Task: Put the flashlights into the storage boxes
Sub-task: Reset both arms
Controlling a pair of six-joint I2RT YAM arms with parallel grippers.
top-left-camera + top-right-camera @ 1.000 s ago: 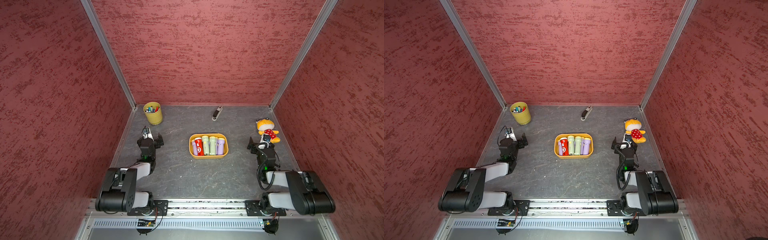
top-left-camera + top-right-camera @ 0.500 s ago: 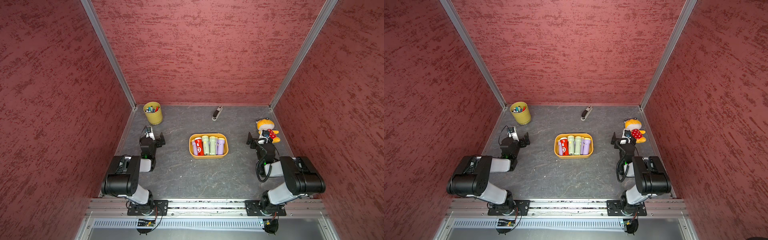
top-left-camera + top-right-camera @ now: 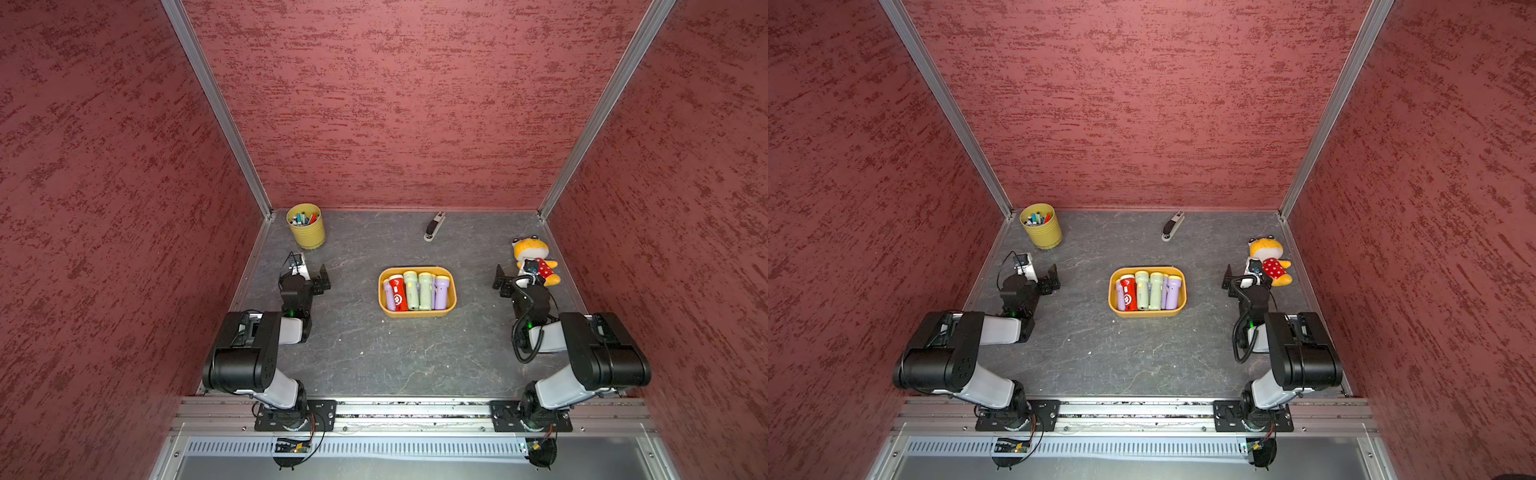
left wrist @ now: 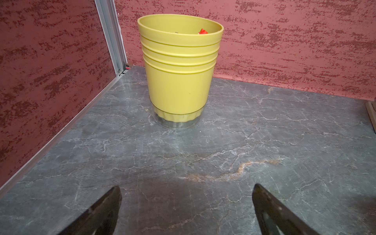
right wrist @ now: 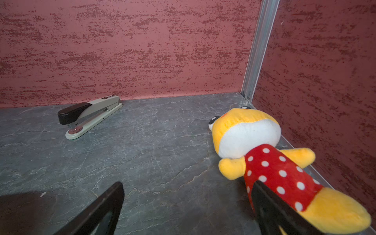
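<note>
Left claw (image 3: 311, 273) and right claw (image 3: 517, 276) both stand spread wide and empty. Each wrist view shows bare table (image 3: 374, 353) between the fingers, though in the right one the plush edges in. In the last second the arms have folded up, elbows lifting, and the claws have slid a little toward twelve o'clock. They now sit at nine and three o'clock of the tub (image 3: 417, 314), well apart from it. The left faces the cup (image 4: 179, 67) and the right sits just beside the plush (image 5: 264, 162); whether it touches I cannot tell. The flashlights (image 3: 417, 289) lie side by side in the tub at mid-table, unchanged. Five show on top, and any beneath are hidden. None lies loose on the table, so I judge the packing done and the arms parking.
</note>
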